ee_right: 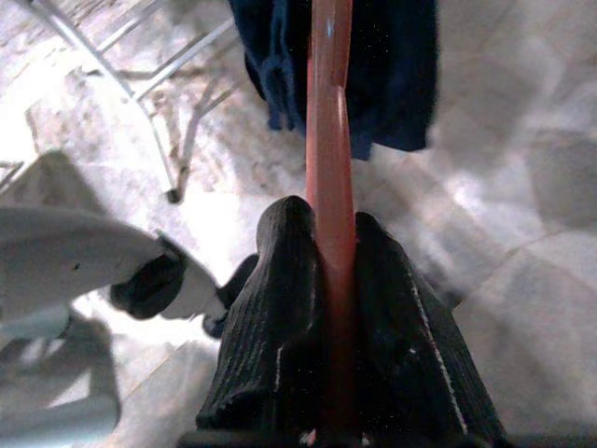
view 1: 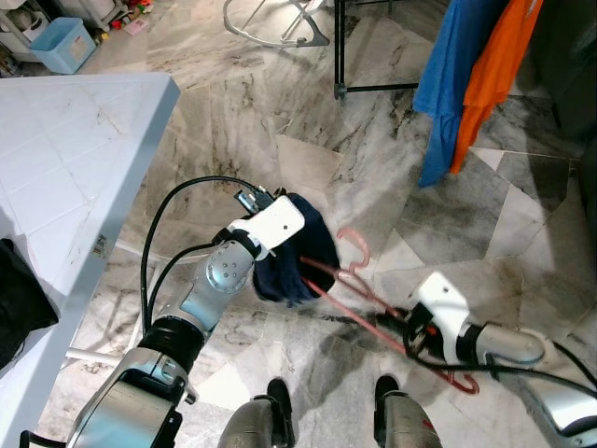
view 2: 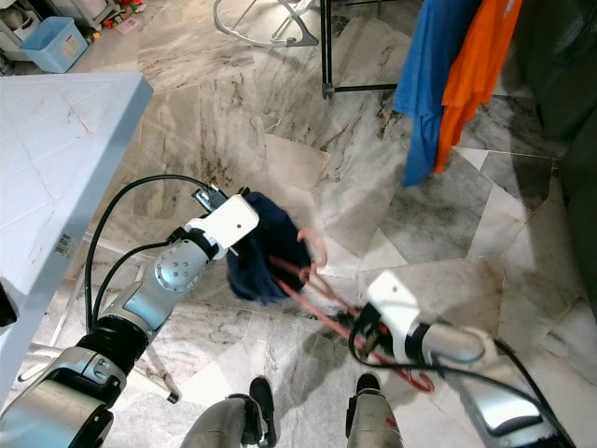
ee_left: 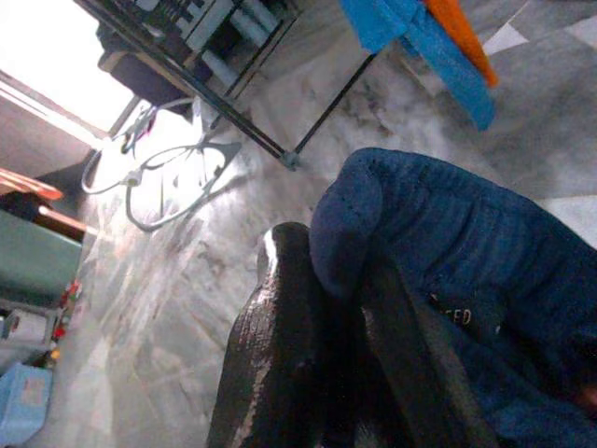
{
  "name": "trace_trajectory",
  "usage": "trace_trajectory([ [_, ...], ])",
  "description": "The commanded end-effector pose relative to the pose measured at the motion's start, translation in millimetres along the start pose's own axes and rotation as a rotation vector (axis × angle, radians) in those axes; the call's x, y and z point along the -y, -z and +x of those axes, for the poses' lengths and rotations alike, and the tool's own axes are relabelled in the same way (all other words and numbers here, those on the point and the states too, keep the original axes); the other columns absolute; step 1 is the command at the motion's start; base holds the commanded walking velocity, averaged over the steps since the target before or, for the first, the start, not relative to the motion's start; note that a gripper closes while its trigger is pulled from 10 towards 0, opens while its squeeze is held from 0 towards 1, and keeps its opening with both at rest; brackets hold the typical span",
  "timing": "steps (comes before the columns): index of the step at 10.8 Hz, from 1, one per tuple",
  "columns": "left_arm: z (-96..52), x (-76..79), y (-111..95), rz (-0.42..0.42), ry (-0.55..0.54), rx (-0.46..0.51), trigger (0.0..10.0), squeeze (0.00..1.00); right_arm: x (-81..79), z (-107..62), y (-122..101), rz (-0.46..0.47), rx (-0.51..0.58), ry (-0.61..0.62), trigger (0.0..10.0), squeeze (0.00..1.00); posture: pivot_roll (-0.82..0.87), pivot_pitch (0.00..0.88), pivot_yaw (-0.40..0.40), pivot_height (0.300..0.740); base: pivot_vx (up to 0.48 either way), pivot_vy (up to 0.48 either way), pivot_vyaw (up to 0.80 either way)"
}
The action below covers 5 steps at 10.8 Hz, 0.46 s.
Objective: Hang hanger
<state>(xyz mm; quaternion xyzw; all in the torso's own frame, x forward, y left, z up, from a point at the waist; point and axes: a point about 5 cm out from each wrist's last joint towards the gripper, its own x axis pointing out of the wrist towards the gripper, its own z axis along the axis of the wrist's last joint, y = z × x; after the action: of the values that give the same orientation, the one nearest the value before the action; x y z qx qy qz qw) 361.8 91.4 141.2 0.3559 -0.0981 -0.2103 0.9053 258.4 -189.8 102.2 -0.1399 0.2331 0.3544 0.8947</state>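
1. The pink hanger [view 1: 359, 280], thin and rod-like with a curved hook, is hovering above the veined marble floor [view 1: 280, 121], between both arms.
2. The right pincer [ee_right: 328, 280] is clamping its ribbed black fingers [ee_right: 280, 308] onto the hanger's bar.
3. The left pincer [ee_left: 326, 308] is pinching a dark navy knit garment [view 1: 297, 250], soft and bunched, draping over the hanger.
4. The garment is hiding the hanger's left end.
5. Beyond the hanger, blue cloth [view 1: 448, 84] and orange cloth [view 1: 494, 65] are hanging, their tops cut off.
6. The white tiled bench [view 1: 65, 159] is standing left of the hanger.
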Motion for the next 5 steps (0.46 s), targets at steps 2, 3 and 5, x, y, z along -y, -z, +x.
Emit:
trace_trajectory([
  [2, -0.9, -15.2, -0.9, -0.018, -0.096, 0.026, 10.0, 0.0, 7.3, 1.2, 9.8, 0.039, -0.027, 0.064, 10.0, 0.0, -0.18, 0.297, 0.19, 0.74, 0.0, 0.0, 0.0],
  [3, -0.8, -18.4, -0.4, -0.01, -0.108, 0.022, 10.0, 0.0, 6.1, 2.3, 13.3, 0.056, -0.031, 0.062, 10.0, 0.0, -0.18, 0.298, 0.19, 0.74, 0.0, 0.0, 0.0],
  [5, -1.1, -28.5, 0.6, -0.039, -0.146, 0.026, 10.0, 0.0, 14.2, 4.3, 25.8, 0.104, -0.06, 0.132, 10.0, 0.0, -0.17, 0.298, 0.191, 0.74, 0.0, 0.0, 0.0],
])
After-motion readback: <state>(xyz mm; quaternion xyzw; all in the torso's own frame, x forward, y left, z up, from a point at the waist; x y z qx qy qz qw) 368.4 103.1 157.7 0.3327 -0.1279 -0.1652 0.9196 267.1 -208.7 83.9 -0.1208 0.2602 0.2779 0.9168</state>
